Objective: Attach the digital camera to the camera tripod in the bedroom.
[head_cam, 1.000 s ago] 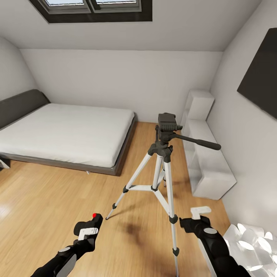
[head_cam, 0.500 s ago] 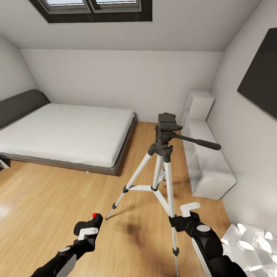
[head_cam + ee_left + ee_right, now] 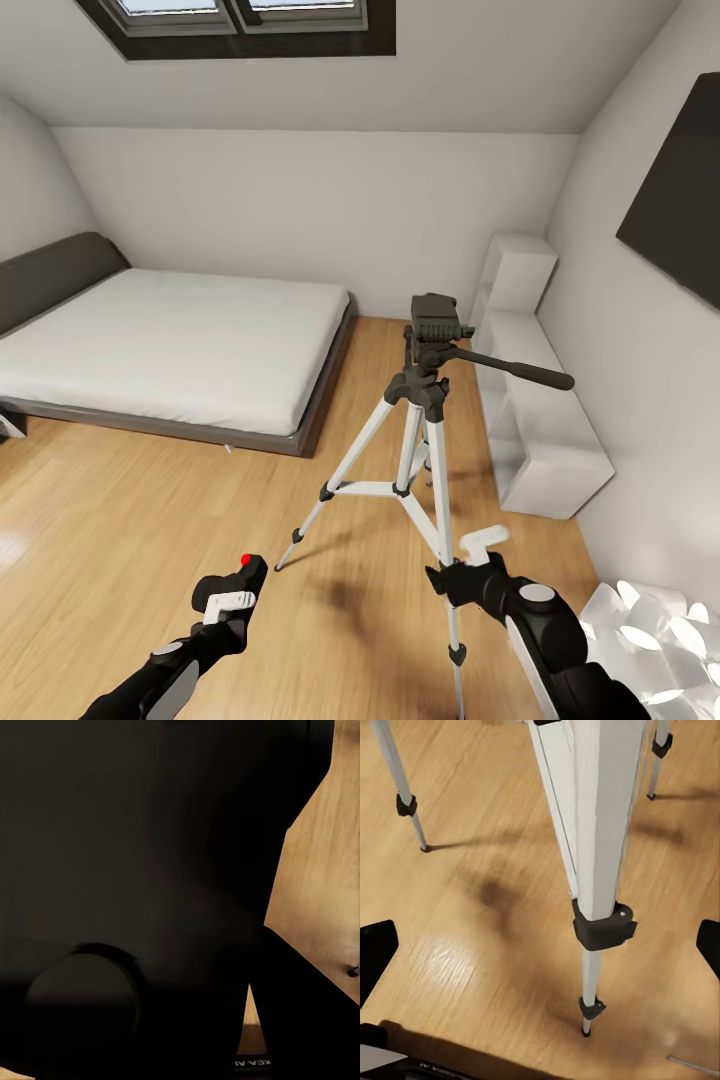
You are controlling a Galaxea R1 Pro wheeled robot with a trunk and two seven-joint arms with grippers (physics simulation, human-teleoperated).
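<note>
The camera tripod (image 3: 424, 392) stands on the wood floor at centre right, its black head (image 3: 436, 322) bare and its pan handle pointing right. My left gripper (image 3: 228, 600), low at the left, is shut on the digital camera (image 3: 246, 577), whose red button (image 3: 246, 559) faces up. The camera's dark body (image 3: 135, 870) blocks most of the left wrist view. My right gripper (image 3: 462, 565) is open beside the tripod's near leg (image 3: 596, 832), which passes between the spread fingers (image 3: 375, 952) without touching them.
A low dark-framed bed (image 3: 170, 340) lies at the left. A white shelf unit (image 3: 535, 420) lines the right wall under a dark panel (image 3: 675, 210). A white crumpled object (image 3: 650, 630) sits at the lower right. A skylight (image 3: 240, 20) is overhead.
My right gripper has moved left, up to the tripod's near leg. The left gripper with the camera has stayed still.
</note>
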